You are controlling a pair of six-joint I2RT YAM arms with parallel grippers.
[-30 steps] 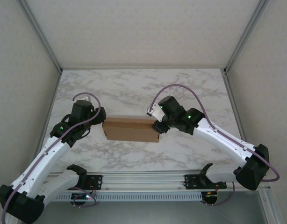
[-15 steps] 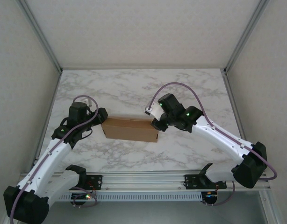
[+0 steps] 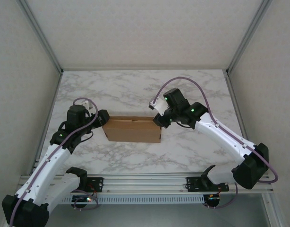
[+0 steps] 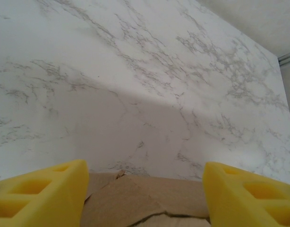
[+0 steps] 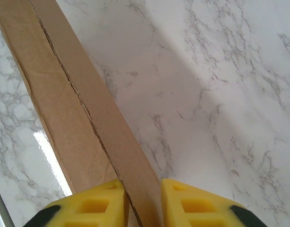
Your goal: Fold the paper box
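- The paper box [image 3: 132,129] is being kept in the middle of the top external frame, lying lengthwise across the marble table [image 3: 135,90], with one arm being stationed at each short end.
- The right gripper [image 5: 142,204] is being shown at the bottom of the right wrist frame. Its yellow fingers [image 5: 90,205] are being drawn close together on a thin cardboard wall [image 5: 86,80] that is running from the upper left down into the gap.
- That wall is judged as being pinched so that the box's right end is being steadied or pressed into shape.
- A crack-like seam [image 5: 71,87] between two cardboard layers is being seen along the wall, so the grip is probably being used to keep those layers together.
- The left gripper [image 4: 145,191] is being held spread wide at the bottom of the left wrist frame, with nothing being clasped. A brown flap [image 4: 135,205] is lying between its prongs at the lower edge, and whether it is being touched cannot be told.
- That spread stance is being read as a brace, or as readiness for taking the flap, while the opposite end is being anchored.
- No brand, label or writing is being found: the cardboard is being shown plain and unprinted, and nothing readable is being seen on the table or arms.
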